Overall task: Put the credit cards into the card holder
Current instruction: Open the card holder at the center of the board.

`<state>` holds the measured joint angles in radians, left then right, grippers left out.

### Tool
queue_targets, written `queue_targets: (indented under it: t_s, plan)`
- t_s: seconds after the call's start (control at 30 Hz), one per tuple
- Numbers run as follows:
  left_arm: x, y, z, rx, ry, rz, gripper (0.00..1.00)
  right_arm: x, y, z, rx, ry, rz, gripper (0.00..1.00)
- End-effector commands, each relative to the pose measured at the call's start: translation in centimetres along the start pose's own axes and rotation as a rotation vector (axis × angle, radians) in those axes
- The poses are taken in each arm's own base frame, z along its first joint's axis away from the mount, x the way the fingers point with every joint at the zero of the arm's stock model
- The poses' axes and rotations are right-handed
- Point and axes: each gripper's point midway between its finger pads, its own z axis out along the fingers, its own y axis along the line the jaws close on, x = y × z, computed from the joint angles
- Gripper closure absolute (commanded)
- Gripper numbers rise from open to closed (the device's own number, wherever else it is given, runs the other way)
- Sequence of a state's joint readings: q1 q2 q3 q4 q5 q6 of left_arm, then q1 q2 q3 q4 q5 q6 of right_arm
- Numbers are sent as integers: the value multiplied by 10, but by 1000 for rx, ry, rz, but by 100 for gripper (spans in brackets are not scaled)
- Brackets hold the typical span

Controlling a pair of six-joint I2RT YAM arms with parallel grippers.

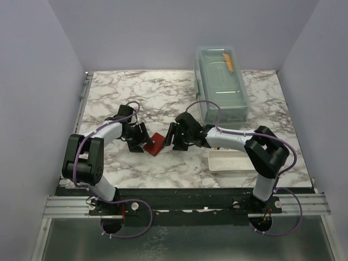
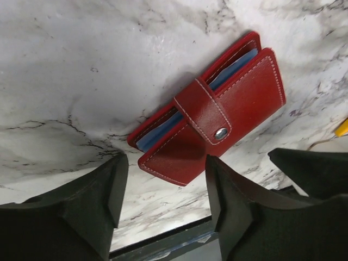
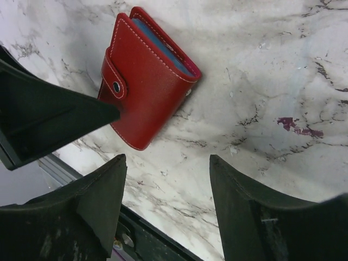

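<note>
The left gripper (image 1: 139, 137) hangs low over the marble table (image 1: 163, 98), its fingers apart and empty. Just to its right the red card holder (image 1: 155, 144) lies flat with its strap snapped shut and blue edges showing between the covers. Next comes the right gripper (image 1: 173, 136), fingers spread and empty. Farther right are a white tray (image 1: 228, 161), near, and a clear box (image 1: 220, 81), far.

Red card holder (image 2: 217, 117), snapped shut, flat
</note>
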<state>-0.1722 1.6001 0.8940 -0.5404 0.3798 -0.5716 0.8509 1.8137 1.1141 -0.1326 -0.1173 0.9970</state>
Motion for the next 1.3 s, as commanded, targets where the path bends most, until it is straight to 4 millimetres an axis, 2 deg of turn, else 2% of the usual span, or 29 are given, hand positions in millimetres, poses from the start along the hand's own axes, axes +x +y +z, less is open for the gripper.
queue_targets:
  t_s: [0.0,0.07,0.13,0.27,0.47,0.63,0.77,0.9,0.97,1.1,1.2,1.27]
  plan:
    - [10,0,9,32,46,-20,42,6,-2,17,-23,-6,69,35]
    - [17,6,16,24,59,-89,49,5,-2,22,-14,0,75,36]
    - [30,2,24,85,87,-163,52,2,-4,27,11,-6,82,36]
    - [41,-1,33,166,71,-276,59,-1,-1,34,3,-15,85,37]
    - [52,1,33,257,2,-420,66,-6,-4,39,28,-34,82,38]
    - [60,14,35,238,-38,-463,72,-1,-11,42,29,-34,113,42]
    - [67,23,37,228,-57,-487,73,-4,-21,36,68,-69,122,44]
    - [65,18,33,249,-67,-447,76,-13,-27,35,94,-116,105,44]
    - [60,11,23,271,-89,-409,72,-13,-30,38,105,-119,87,44]
    - [50,-1,-8,269,-162,-326,42,-15,-28,38,98,-122,62,45]
    - [35,-9,-31,264,-239,-261,26,-17,-23,37,81,-127,45,49]
    - [23,-13,-38,259,-270,-240,18,-18,-21,37,70,-128,35,51]
